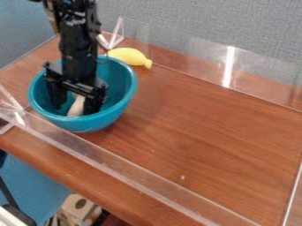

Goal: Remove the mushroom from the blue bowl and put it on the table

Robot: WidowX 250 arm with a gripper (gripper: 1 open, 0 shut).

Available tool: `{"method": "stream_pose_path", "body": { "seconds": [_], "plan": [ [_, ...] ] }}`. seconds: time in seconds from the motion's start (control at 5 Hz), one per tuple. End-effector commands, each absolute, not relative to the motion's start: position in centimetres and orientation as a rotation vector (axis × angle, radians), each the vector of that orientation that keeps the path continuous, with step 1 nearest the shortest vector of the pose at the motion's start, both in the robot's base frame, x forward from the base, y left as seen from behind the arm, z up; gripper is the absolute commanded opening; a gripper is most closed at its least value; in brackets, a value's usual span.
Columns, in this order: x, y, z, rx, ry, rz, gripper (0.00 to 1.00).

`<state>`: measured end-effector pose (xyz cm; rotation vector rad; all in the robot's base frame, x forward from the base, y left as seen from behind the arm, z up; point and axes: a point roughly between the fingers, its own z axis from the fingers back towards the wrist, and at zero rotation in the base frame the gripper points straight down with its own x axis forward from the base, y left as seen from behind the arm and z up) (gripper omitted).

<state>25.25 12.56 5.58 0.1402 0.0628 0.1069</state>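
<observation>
The blue bowl (118, 104) stands at the left of the table (200, 115). Inside it lies the mushroom (77, 106), its cream stem showing between the black fingers; the cap is mostly hidden. My gripper (76, 95) points straight down into the bowl, open, with one finger on each side of the mushroom. I cannot tell whether the fingers touch it.
A yellow banana (130, 58) lies just behind the bowl, near the back wall. Clear acrylic walls (242, 66) ring the tabletop, with a low one along the front edge (130, 172). Bare wood spreads to the right of the bowl.
</observation>
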Motion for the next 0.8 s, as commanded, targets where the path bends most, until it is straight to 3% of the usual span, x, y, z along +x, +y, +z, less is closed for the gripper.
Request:
{"method": "stream_pose_path", "body": {
  "seconds": [0.0, 0.2, 0.4, 0.6],
  "plan": [
    [25.4, 12.0, 6.7, 0.169, 0.007, 0.106, 1.00],
    [25.1, 11.6, 6.0, 0.175, 0.004, 0.117, 1.00],
    [25.1, 12.1, 6.8, 0.174, 0.001, 0.110, 0.00],
    [25.0, 12.6, 8.0, 0.173, -0.003, 0.108, 0.00]
  ]
}}
